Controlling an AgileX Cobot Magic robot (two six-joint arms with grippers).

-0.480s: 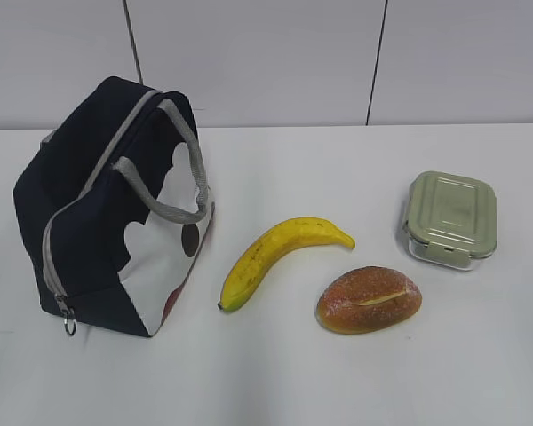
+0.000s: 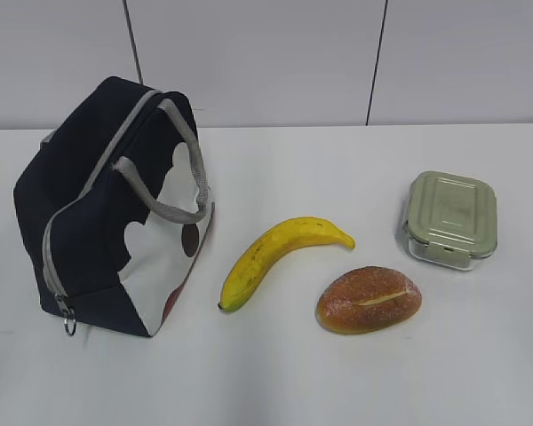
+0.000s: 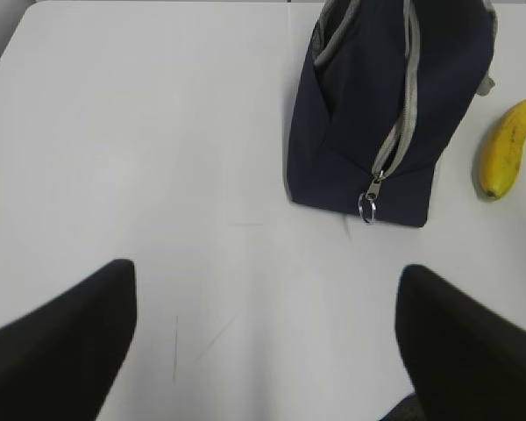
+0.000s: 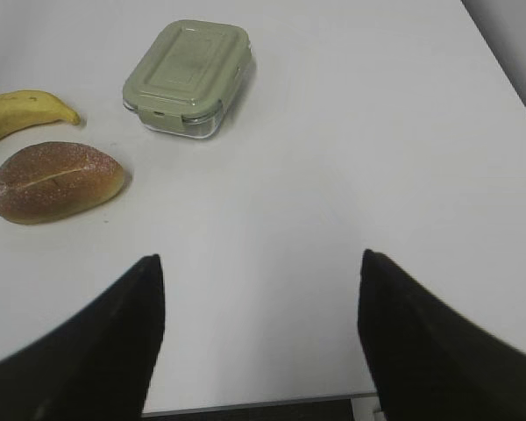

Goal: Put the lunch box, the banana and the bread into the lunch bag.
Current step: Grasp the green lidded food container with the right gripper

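Exterior view — banana (image 2: 280, 257) between lunch bag (image 2: 98, 222), bread (image 2: 369, 300)

In the left wrist view, the lunch bag (image 3: 394, 96) was cut off by the top edge and the banana (image 3: 507, 145) by the right edge. In the right wrist view, the banana (image 4: 22, 112) ran off the left edge. Both grippers' fingers (image 3: 57, 351) (image 4: 438, 342) were dark, blurred and cropped at the bottom edges.

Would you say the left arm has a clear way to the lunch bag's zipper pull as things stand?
Probably yes. The left gripper is open and empty over bare table, and the ring pull hangs at the lunch bag's near end, facing it, with nothing between.
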